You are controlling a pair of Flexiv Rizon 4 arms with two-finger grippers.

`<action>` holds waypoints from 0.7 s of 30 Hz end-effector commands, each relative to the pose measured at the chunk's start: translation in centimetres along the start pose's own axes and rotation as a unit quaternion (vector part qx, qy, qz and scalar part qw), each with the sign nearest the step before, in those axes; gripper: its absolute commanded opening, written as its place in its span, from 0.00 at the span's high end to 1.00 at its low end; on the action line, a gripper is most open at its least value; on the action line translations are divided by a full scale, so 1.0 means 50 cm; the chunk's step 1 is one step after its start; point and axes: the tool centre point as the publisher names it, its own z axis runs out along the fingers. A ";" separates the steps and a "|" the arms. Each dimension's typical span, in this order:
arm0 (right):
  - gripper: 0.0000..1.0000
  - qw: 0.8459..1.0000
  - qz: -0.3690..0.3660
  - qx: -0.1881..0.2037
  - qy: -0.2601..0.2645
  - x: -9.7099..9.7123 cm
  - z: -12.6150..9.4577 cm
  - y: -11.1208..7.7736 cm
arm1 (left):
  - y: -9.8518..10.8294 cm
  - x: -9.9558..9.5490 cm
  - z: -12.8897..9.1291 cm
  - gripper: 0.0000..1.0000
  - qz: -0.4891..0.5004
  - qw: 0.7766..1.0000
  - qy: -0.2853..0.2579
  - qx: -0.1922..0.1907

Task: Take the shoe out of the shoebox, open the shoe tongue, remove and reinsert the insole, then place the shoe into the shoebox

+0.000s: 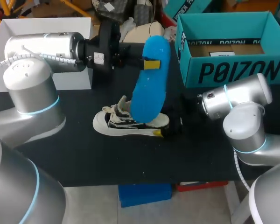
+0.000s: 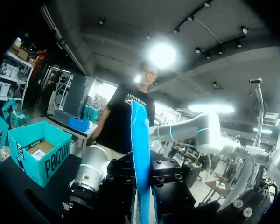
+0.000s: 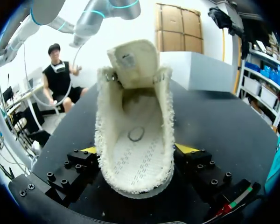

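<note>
Left end effector [image 1: 151,64] clamps the insole [image 1: 149,95]

the left arm [image 1: 42,51] comes in from the left, wrist held level and high over the worktop [image 1: 84,158]. its hand [image 1: 151,64] is clamped on the insole [image 1: 149,88]. the right arm [image 1: 233,100] lies low, pointing left. its hand [image 1: 165,132] is down at the worktop, fingers [image 3: 186,148] pressed to both sides of the shoe [image 1: 116,122] heel.

Insole [image 1: 150,79] held high, clear of shoe [image 1: 126,122] mouth, leaving it unblocked; shoebox [image 1: 233,71] top open.
</note>
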 end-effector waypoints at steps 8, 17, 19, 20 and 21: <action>1.00 1.000 0.001 0.000 0.000 0.002 0.001 -0.003 | -0.065 0.134 -0.010 1.00 -0.051 0.995 -0.056 0.064; 1.00 1.000 0.001 0.000 0.000 0.002 0.001 -0.003 | -0.110 0.173 -0.010 1.00 -0.068 0.995 -0.032 0.059; 1.00 1.000 0.001 0.000 0.000 0.002 0.001 -0.003 | -0.115 0.180 -0.008 1.00 -0.079 0.995 -0.026 0.058; 1.00 1.000 0.001 0.000 0.000 0.002 0.001 -0.003 | -0.117 0.182 -0.007 1.00 -0.076 0.995 -0.026 0.054; 1.00 1.000 0.001 0.000 0.000 0.002 0.001 -0.003 | -0.119 0.185 -0.006 1.00 -0.085 0.995 -0.022 0.057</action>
